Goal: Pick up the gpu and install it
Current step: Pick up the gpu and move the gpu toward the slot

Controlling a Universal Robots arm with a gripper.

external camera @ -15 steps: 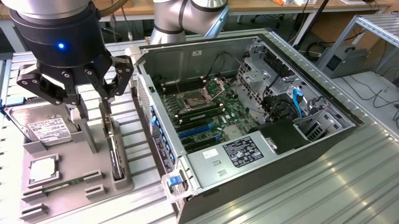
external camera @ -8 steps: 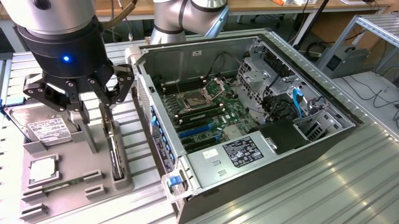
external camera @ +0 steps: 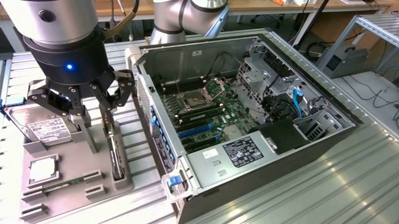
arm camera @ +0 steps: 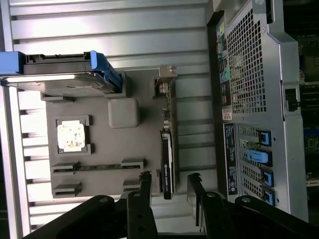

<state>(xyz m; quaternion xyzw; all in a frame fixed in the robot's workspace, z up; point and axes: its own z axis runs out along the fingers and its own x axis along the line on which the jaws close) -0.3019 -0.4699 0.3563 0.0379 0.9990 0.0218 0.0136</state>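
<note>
Spread apart, the hand [external camera: 92, 109] hovered over the gpu [external camera: 115, 154] standing edgewise in the grey holder [external camera: 78, 161]; the pick-up looked unstarted, calling for a centred straddle.

A ribbed metal surface [external camera: 324, 186] carries two things: a grey tray [external camera: 68, 156] at the exterior view's left and, just beside it to the right, an open computer case [external camera: 171, 60] lying on its side. Bare slats show around both.
</note>
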